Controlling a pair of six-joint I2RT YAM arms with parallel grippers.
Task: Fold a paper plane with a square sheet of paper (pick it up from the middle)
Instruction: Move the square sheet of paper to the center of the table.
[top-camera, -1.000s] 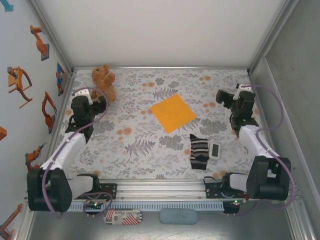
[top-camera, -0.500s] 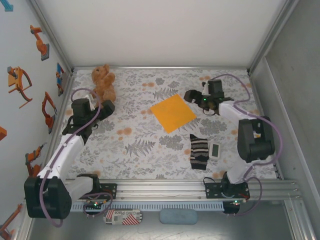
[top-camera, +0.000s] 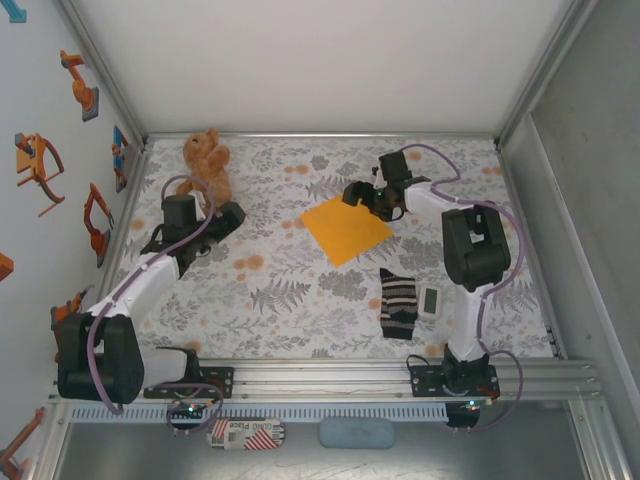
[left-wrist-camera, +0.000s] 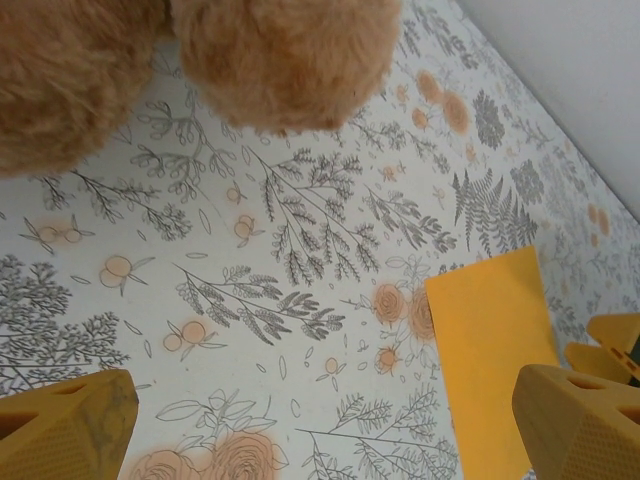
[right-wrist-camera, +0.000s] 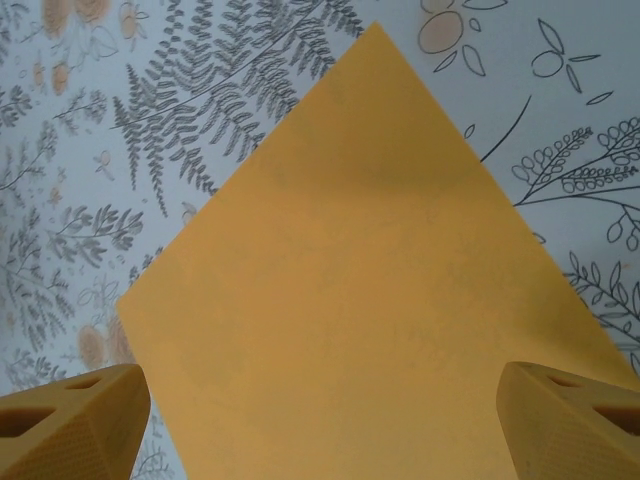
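The floral counter (top-camera: 280, 290) carries everything, and across it the two arms are what have changed. A second ago the right arm stood folded at the counter's right edge. It has since swung inward and far, and the right hand (top-camera: 356, 192) is now at the far corner of the square sheet of paper (top-camera: 346, 227). The left arm has also reached inward from the left edge, though less, and the left hand (top-camera: 228, 213) hangs just beside the teddy bear (top-camera: 206, 160), well apart from the sheet.

The sheet itself has not moved. It lies flat and unfolded near the middle of the counter, turned like a diamond, with no crease that we can see. We judge that folding has not begun and that this is the approach to the first pickup. The task asks for a grip at the middle, and the right hand is nearer a corner, so we expect it needs to travel further over the paper.

Nearer the arm bases lie the striped sock (top-camera: 398, 303) and, just beside it, a small white device (top-camera: 430, 301), both clear of the sheet.

In the right wrist view the yellow fingers (right-wrist-camera: 70, 425) are spread wide over the paper and hold nothing; we cannot tell if the tips touch it. In the left wrist view the left fingers (left-wrist-camera: 65, 425) are equally spread and empty, over bare counter.
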